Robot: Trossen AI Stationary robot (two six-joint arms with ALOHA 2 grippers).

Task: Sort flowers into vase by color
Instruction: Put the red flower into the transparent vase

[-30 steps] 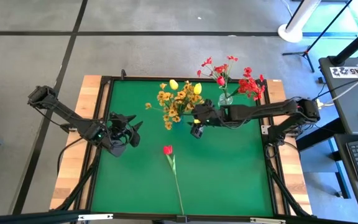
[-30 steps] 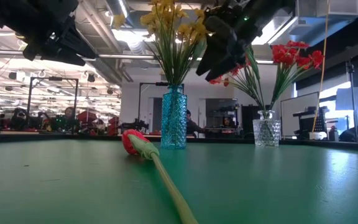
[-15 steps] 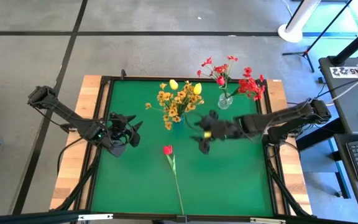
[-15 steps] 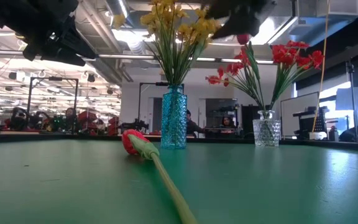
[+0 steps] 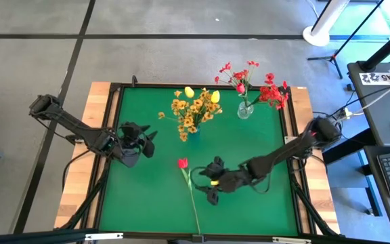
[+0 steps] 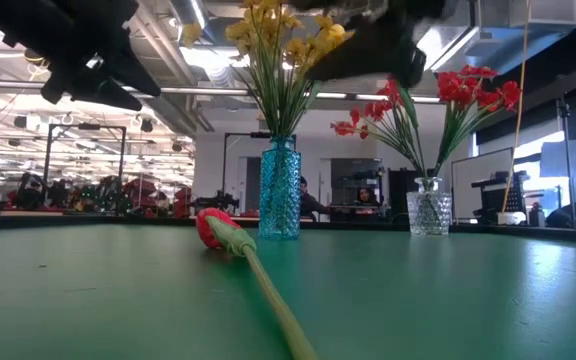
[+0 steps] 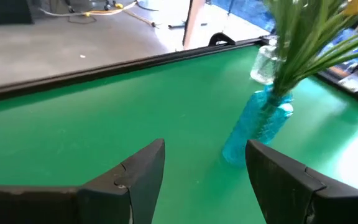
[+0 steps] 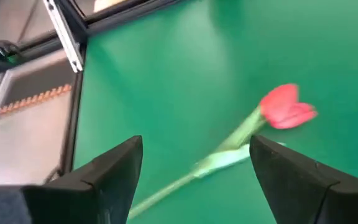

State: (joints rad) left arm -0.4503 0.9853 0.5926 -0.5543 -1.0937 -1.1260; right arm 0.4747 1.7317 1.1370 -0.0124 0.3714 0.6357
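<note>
A red tulip lies flat on the green mat, its thin stem running toward the near edge. My right gripper hovers open just right of the stem; in its wrist view the stem shows between the open fingers and the blossom beyond them. My left gripper waits open at the mat's left, facing the blue vase. That blue vase holds yellow flowers. A clear vase holds red flowers.
Both vases stand near the mat's far edge, the blue one left of the clear one. A black frame and wooden borders ring the mat. Bare green mat lies at the near left and near right.
My right gripper has swung from beside the vases toward the table's near edge and a little down, turning as it went. It now stands over the lying tulip's stem, still open. The tulip and the vases have not moved.
</note>
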